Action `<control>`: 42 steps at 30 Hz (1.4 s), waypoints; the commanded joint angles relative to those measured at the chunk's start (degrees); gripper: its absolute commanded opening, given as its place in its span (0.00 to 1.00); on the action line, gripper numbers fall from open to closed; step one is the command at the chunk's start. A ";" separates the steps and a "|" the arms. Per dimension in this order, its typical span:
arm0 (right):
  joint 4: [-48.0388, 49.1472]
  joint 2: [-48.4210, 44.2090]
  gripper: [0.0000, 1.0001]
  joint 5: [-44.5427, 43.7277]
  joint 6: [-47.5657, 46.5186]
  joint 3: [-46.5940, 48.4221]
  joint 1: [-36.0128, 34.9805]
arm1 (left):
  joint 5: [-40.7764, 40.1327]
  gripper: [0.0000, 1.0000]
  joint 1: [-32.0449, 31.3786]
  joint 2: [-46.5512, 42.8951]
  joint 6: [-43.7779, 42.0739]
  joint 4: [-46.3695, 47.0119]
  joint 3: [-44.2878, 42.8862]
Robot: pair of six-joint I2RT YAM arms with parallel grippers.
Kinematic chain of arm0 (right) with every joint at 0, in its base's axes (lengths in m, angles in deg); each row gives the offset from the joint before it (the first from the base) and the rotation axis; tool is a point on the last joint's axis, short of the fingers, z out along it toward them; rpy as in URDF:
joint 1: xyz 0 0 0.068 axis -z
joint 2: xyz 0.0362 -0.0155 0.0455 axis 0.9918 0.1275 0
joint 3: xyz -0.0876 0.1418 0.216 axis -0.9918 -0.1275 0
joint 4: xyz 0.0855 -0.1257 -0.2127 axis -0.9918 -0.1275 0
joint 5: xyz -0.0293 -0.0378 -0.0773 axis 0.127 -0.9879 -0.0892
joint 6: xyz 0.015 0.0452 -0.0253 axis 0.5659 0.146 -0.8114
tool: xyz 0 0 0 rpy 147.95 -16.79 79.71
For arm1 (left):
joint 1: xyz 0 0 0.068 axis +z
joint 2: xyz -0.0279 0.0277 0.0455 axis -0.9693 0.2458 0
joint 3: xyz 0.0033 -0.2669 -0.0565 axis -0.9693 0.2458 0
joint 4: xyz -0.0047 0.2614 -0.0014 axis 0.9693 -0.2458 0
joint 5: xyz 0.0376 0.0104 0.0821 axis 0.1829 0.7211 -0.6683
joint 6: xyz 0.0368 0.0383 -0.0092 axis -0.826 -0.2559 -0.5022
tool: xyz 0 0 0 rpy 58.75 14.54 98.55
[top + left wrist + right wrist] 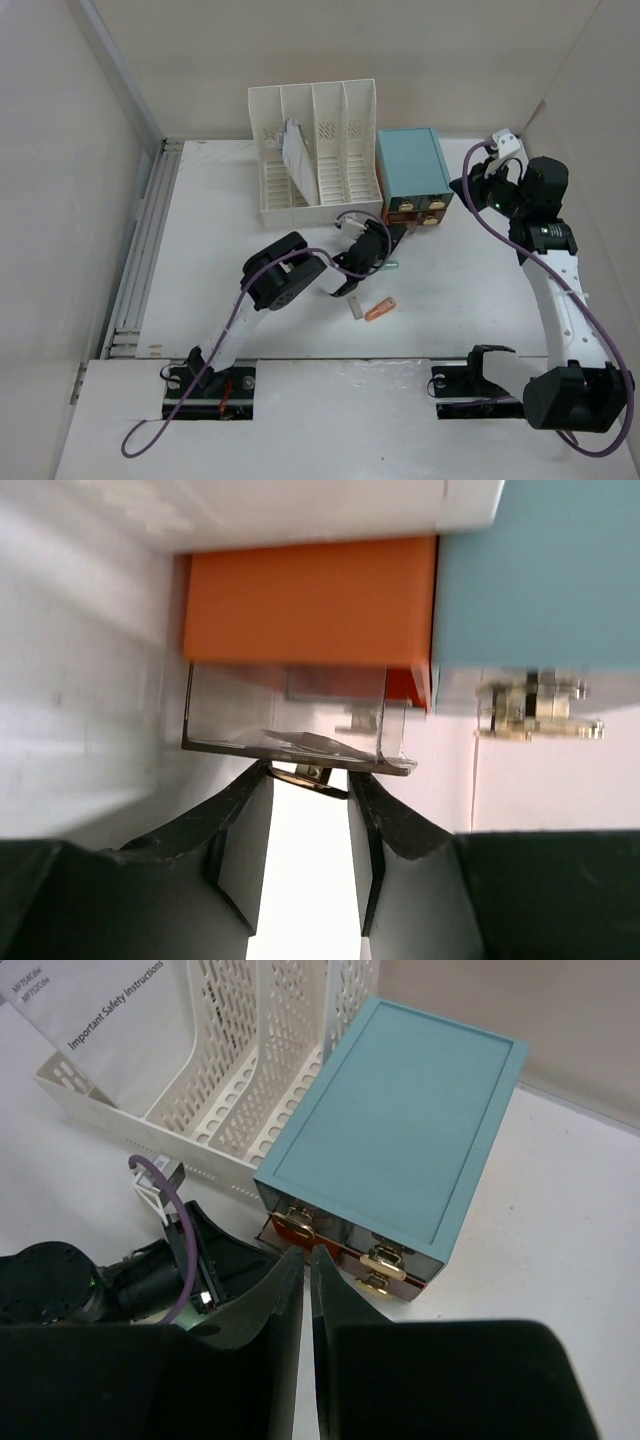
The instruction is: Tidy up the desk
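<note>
Left wrist: your left jaws half-closed round brass pull (pixel 300 773) of clear-fronted orange drawer (pixel 300 610), grip unclear tbh; light-blue drawer box (pixel 540 570) straight ahead on flat white bench (pixel 220 230). Right jaws closed, empty.

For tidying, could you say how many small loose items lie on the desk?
3: a grey piece and an orange piece, side by side at the desk centre, and a green piece by the left gripper; the left arm may hide others.
</note>
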 commanded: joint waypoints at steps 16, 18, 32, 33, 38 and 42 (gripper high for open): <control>3.32 -0.76 0.13 0.17 0.89 -0.08 0.32 | 2.23 0.71 -3.07 -7.91 -5.00 2.57 5.75; 3.32 -0.76 0.13 0.17 0.89 -0.08 0.32 | 2.94 0.75 -3.07 -8.44 -6.84 2.57 5.75; 3.93 -2.87 0.07 -2.20 -4.30 -1.23 0.32 | 6.09 0.47 -6.05 -28.47 -15.54 2.31 15.42; 3.93 -2.87 0.06 -2.20 -5.08 -1.75 0.32 | 6.62 0.32 -6.66 -31.88 -16.33 0.74 16.47; -0.52 -2.35 0.41 9.99 -12.37 -1.75 0.32 | 6.37 0.00 -8.78 -45.68 -25.37 -6.37 21.22; -16.99 3.71 0.81 24.23 -27.81 2.72 0.32 | -3.72 0.00 -10.01 -59.22 -39.96 -21.65 24.91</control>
